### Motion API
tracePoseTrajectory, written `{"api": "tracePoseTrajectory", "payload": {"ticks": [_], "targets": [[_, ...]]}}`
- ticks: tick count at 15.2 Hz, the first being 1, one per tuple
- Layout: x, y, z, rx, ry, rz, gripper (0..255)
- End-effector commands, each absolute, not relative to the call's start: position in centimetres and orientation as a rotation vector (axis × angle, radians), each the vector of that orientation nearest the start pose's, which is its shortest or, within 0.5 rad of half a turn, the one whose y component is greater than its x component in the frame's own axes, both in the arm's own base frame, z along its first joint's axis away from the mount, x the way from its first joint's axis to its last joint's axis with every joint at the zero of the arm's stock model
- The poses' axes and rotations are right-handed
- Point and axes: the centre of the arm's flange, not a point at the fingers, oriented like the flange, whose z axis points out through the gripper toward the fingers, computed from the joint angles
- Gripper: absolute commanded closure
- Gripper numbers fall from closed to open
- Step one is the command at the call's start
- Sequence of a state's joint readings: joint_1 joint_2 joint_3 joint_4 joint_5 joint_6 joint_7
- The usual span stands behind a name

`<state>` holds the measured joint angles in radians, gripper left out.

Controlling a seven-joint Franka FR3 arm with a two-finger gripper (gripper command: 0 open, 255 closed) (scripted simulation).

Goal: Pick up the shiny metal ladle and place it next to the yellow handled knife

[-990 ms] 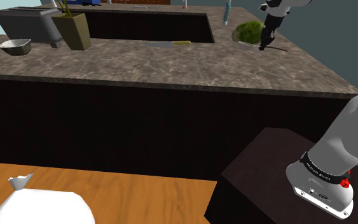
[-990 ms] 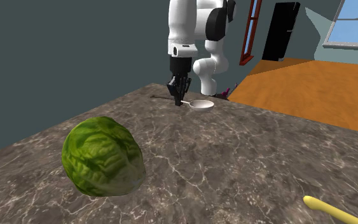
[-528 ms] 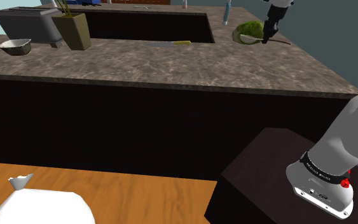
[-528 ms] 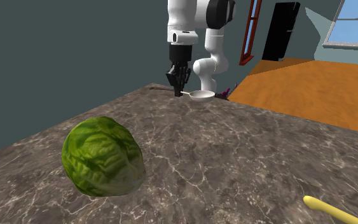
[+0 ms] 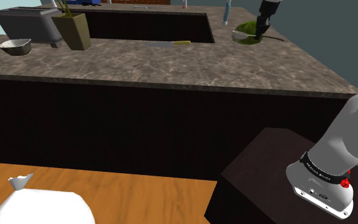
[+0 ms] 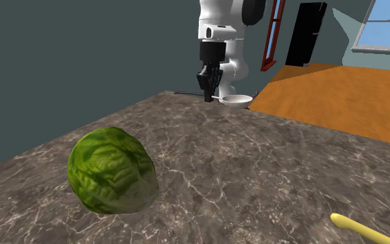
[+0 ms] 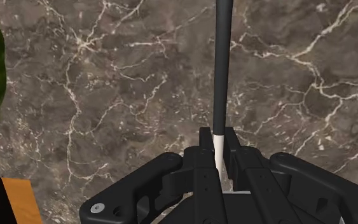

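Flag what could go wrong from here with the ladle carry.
1. The gripper clasps the ladle on its thin handle, with the bowl on one side and the long shaft on the other. It may pivot or slip.
2. The lettuce sits on the counter near the gripper. A low carry could clip it.
3. The knife lies right beside the sink edge, so the ladle could tip in on release.

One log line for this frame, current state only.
pincer=shut on ladle handle | ladle=above counter | knife=flat on counter, apart from ladle | stage=grasped, placing not yet done
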<state>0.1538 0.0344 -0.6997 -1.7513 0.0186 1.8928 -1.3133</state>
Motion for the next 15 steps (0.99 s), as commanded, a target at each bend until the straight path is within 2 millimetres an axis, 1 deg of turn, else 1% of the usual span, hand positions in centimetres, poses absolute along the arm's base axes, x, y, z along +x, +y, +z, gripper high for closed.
{"api": "tracePoseTrajectory", "payload": {"ticks": [1,15], "targets": [[51.8,-27.4,55.2,-3.002,-1.204,-0.107,255],[62.4,-12.3,55.2,-3.002,-1.204,-0.107,255]]}}
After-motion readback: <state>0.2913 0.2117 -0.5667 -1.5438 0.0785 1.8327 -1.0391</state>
